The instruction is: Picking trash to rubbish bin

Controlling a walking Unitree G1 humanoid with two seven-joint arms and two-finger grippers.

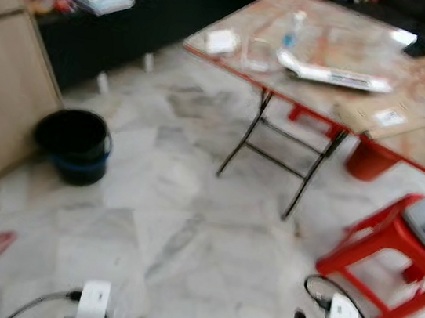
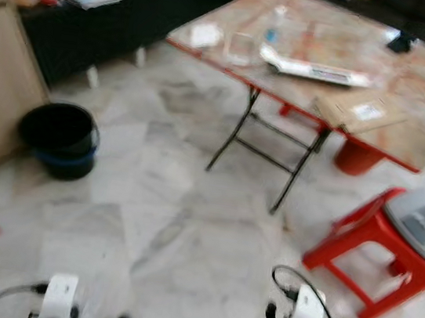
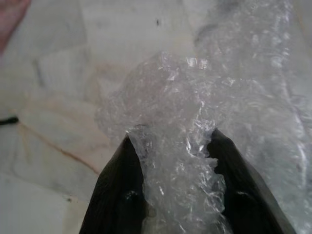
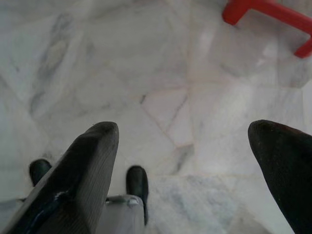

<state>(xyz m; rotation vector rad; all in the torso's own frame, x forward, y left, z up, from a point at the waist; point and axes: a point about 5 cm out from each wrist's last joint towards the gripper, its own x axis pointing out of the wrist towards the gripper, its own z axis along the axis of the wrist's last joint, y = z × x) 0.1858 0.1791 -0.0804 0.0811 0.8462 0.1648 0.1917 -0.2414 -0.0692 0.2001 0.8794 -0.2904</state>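
Left gripper (image 3: 178, 146) clamps one bubble wrap (image 3: 185, 102); one bin (image 1: 74, 143), blurred.

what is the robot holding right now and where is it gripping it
The left gripper is shut on a crumpled wad of bubble wrap, pinched at its bunched lower end. The right gripper holds nothing.

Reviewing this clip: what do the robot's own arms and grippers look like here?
Both wrists are white housings on silver arms, each trailing a looping black cable. The left gripper and right gripper each have two long, matte black fingers tapering to rounded tips; the right's finger shows a finely ribbed inner face.
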